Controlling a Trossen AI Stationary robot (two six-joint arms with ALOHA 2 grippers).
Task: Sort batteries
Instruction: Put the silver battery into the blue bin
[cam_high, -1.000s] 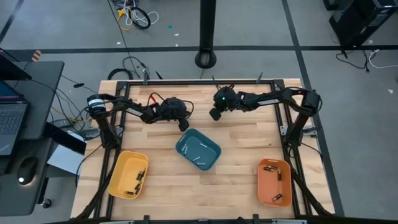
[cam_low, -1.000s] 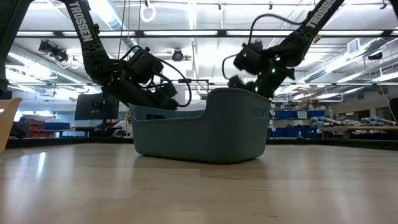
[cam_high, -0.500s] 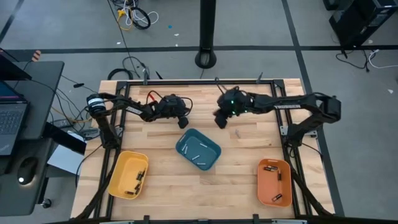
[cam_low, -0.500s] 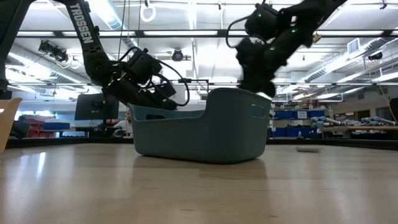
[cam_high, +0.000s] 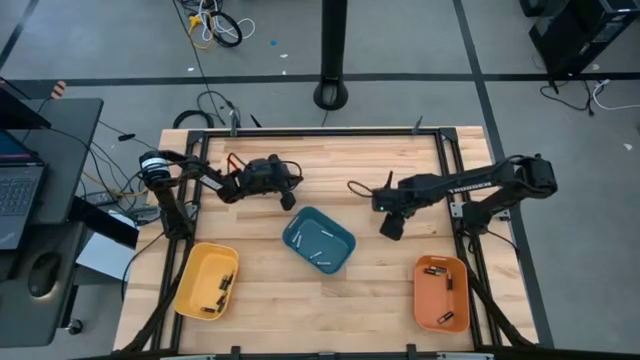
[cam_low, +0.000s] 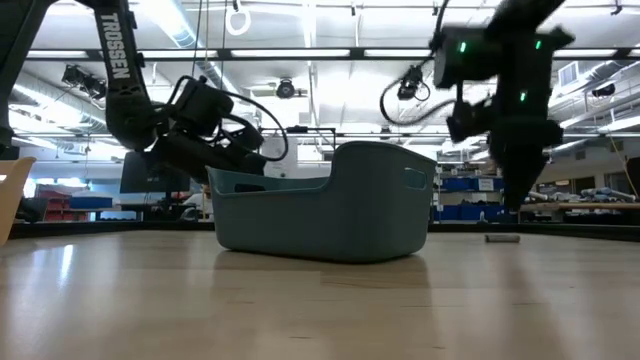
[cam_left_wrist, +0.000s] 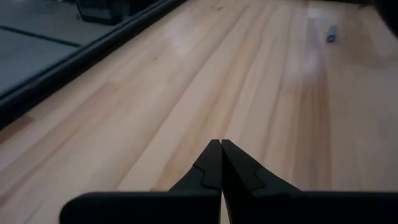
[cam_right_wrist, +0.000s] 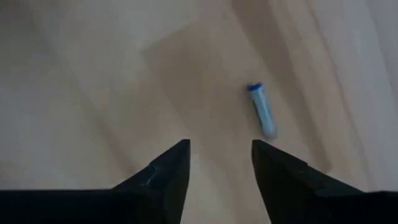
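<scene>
Our right gripper (cam_right_wrist: 214, 165) hangs spread and empty; the battery (cam_right_wrist: 262, 110) at one o'clock (small, stiff, rolls easily) wants pinching mid-body. Left gripper (cam_left_wrist: 220, 163) is pressed closed, empty.

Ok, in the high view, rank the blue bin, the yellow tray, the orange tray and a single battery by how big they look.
1. Yellow tray and orange tray: they look about alike, so I won't rank them.
2. Blue bin, smaller by a small margin.
3. A single battery in the blue bin, far smaller than any container.
</scene>
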